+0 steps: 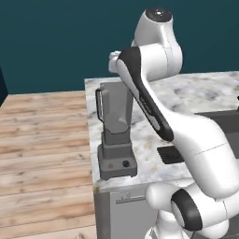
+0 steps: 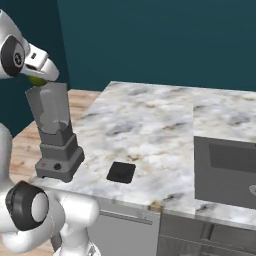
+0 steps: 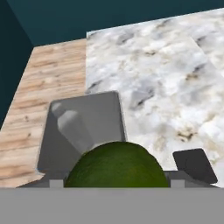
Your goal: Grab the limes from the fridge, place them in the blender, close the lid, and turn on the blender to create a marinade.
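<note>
A: Start big. You have the marble surface (image 2: 150, 125) running across the middle of the right base view, with the wooden floor (image 1: 42, 140) filling the left half of the left base view.

B: And the blender (image 1: 115, 135)?

A: It stands upright at the surface's left corner, long axis vertical, jar tapering down into the dark base. In the left base view you see the side handle on the jar's left and the red button and black knob on the base's front. The hand view looks down into the open jar mouth instead, at centre left of that frame.

B: No writing on it?

A: None you can read in any view.

B: The lid (image 2: 121, 172)?

A: Flat on the surface, apart from the blender, at lower centre of the right base view; the hand view catches it at lower right.

B: The hand (image 2: 39, 77)?

A: Upper left of the right base view, just above the jar rim, closed around a lime (image 3: 116, 166). That lime bulges large at the bottom of the hand view; the right base view gives you only a green sliver.
</note>
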Motion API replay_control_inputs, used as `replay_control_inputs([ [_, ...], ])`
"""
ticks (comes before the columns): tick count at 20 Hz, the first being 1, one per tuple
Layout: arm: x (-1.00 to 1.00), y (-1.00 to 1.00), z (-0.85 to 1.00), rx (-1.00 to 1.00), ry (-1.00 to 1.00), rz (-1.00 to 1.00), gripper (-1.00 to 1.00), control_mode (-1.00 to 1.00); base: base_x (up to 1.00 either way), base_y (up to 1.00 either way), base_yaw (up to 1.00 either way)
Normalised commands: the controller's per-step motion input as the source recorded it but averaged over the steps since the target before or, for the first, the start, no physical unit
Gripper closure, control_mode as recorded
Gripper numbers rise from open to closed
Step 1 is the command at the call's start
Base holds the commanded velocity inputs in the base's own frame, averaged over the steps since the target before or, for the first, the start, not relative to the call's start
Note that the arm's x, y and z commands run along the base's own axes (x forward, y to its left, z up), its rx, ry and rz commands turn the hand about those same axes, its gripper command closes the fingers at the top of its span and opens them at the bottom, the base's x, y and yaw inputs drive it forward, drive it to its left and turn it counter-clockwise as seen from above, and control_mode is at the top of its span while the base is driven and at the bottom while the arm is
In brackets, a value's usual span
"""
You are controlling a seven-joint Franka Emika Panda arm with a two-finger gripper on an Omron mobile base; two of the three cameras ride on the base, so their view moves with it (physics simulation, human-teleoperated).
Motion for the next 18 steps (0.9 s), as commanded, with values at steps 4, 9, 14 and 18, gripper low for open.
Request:
replay_control_inputs([
  [4,0.75,0.39,-0.66,0.0,0.2,0.01,1.0,-1.0,0.0,0.0,0.0],
  [9,0.59,0.19,-0.64,0.0,0.21,0.04,1.0,-1.0,0.0,0.0,0.0],
  [14,0.52,0.04,-0.56,0.0,0.16,0.08,1.0,-1.0,0.0,0.0,0.0],
  [18,0.34,0.0,-0.54,0.0,0.05,0.1,1.0,-1.0,0.0,0.0,0.0],
])
